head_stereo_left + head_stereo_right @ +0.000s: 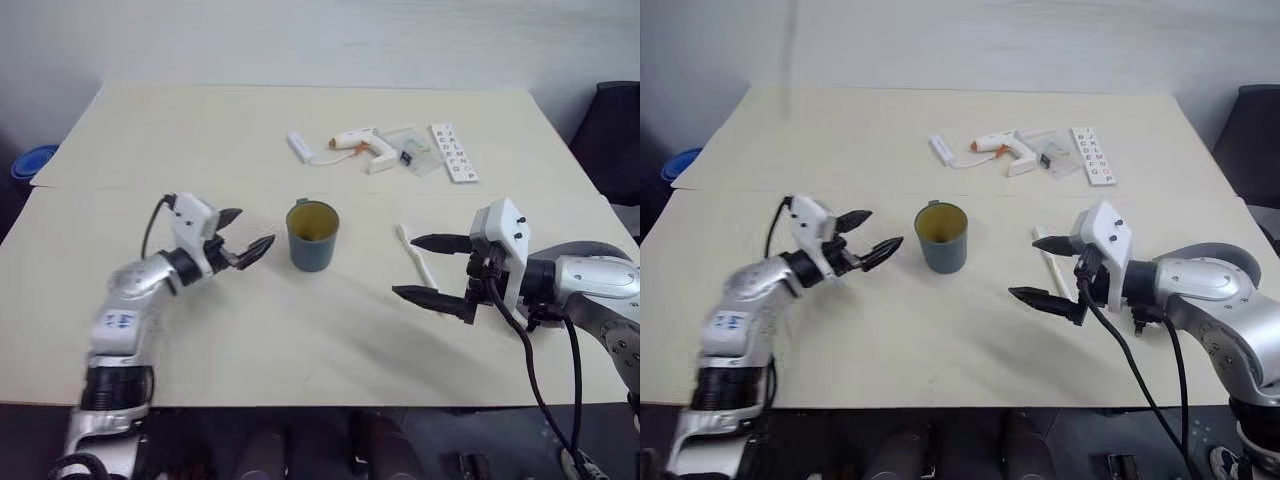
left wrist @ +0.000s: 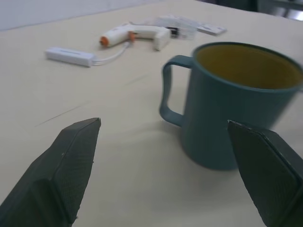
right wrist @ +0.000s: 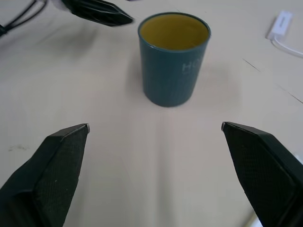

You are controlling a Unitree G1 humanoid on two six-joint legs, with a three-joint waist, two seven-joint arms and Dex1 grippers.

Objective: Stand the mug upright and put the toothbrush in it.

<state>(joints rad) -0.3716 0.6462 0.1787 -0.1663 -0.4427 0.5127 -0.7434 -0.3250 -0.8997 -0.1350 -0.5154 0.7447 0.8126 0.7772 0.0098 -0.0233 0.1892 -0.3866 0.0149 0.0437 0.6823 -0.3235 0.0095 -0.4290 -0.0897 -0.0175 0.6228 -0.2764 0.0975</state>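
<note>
Presently the mug stands upright mid-surface, mouth up, free of both grippers. The left gripper sits just beside it, fingers apart and empty. The toothbrush lies flat near the right gripper, whose fingers are also spread and empty. Risks noted: the slim brush may slide or roll under closing fingers; a low approach could scrape the surface; a careless left arm could topple the mug.

A white card at the far side of the table carries rows of capital letters — A through P — while the teal mug shows faint letters "HO".
</note>
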